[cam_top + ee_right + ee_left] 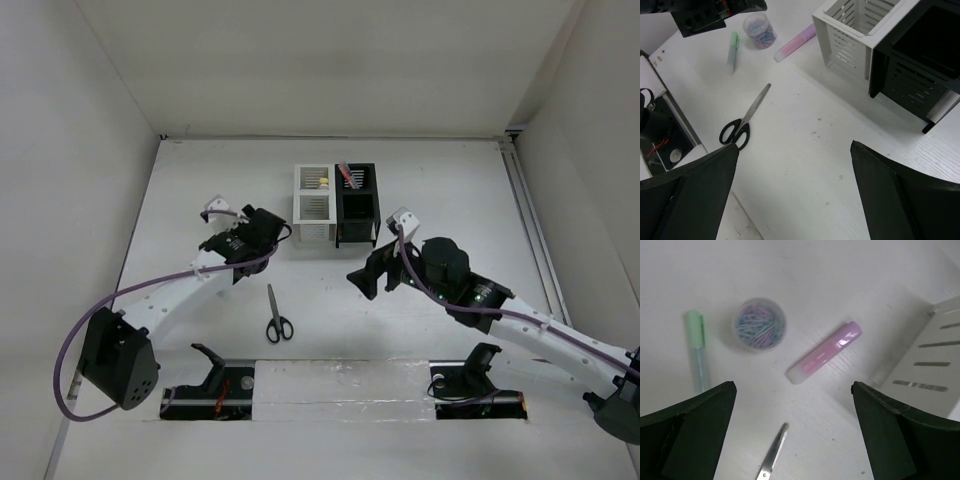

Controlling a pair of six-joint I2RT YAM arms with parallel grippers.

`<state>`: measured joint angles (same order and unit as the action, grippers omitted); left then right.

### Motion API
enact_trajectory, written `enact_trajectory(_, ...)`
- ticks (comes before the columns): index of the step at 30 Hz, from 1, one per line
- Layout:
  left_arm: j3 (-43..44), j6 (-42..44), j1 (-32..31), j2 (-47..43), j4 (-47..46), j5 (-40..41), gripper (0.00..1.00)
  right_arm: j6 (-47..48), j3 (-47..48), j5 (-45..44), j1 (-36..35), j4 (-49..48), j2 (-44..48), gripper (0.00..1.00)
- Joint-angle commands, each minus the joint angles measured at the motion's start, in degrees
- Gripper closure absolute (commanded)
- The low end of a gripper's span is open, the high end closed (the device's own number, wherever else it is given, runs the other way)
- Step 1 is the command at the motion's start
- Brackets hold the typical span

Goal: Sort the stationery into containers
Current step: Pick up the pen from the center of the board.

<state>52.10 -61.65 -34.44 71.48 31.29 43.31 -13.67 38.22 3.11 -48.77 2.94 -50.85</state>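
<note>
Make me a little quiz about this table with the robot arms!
1. What colour is the highlighter beside the white box? A pink, B blue, C brown.
2. True or false: the scissors lie on the table, not in a box.
3. Fill in: the left pincer and the right pincer are both ____.
Key: 1 A; 2 true; 3 open.

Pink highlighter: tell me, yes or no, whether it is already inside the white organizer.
No, the pink highlighter lies flat on the table, outside the white organizer and its slatted wall.
</note>
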Motion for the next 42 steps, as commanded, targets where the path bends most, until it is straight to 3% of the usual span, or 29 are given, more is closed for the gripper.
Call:
enact_trajectory(1,-2.3,-18.9,-0.1,-2.9,14.7,4.1,0.00,0.8,2.6,2.9,-0.6,-4.0,-0.2,0.00)
enact_trajectory(3,-4.1,-24.0,-0.1,-3.7,18.0,2.3,0.00,0.8,2.6,3.7,-1.1,-4.7,-0.2,0.00)
enact_trajectory(6,-7.4,-24.7,2.9,-5.9,17.1,-2.9,0.00,0.2,2.6,5.8,-1.1,-6.1,-0.2,0.00)
enact_trajectory(10,-12.6,-16.4,10.9,-8.7,11.0,-10.4,0.04,0.2,2.0,8.3,-1.7,-7.6,-0.7,0.00)
enact_trajectory(14,-13.2,-16.4,10.9,-8.7,11.8,-9.6,0.04,0.2,1.5,9.8,-1.7,-7.6,-0.1,0.00)
enact_trajectory(30,-12.0,-21.4,10.9,4.6,13.4,-9.1,0.24,-0.3,-1.5,13.2,-1.7,-10.4,1.5,0.00)
enact_trajectory(38,-13.2,-16.5,18.3,6.3,8.7,-11.1,0.36,-0.3,-2.0,13.8,-1.7,-10.4,3.3,0.00)
enact_trajectory(42,-13.2,-16.5,18.3,7.0,8.7,-11.1,0.39,-0.3,-2.0,13.8,-1.7,-10.9,3.3,0.00)
